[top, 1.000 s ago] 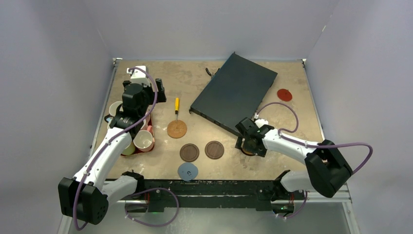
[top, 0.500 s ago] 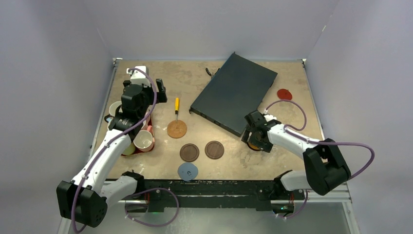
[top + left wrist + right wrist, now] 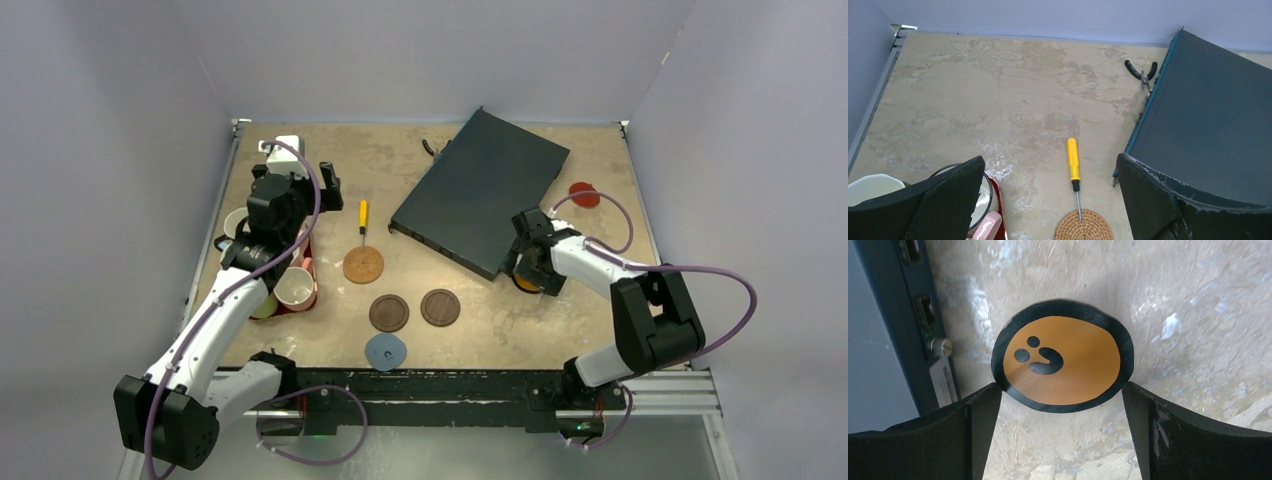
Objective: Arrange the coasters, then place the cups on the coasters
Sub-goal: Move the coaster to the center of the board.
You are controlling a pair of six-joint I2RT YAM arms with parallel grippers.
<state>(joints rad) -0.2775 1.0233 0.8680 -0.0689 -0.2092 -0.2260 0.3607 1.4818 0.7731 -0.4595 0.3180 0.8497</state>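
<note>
Left gripper (image 3: 1050,159) hangs released above the cups (image 3: 295,288), left of frame. Cork coaster (image 3: 363,265), dark brown coasters (image 3: 389,313) and blue-grey coaster (image 3: 385,351) lie centre. Step judged: arranging coasters. Right gripper (image 3: 1060,386), fingers spread wide, holds the orange coaster (image 3: 1063,362) by its edges, centre right. Next move: carry it on to its place. The dark box (image 3: 480,190) crowds one finger. Red coaster (image 3: 584,194) lies upper right.

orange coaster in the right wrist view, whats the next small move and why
Probably keep the right pincer's grip and move the orange coaster on to its place. The jaws grip either side of the disc, which is moving along close to the table. It sits close beside the dark flat case, apart from the tan cork coaster nearer the middle.
</note>
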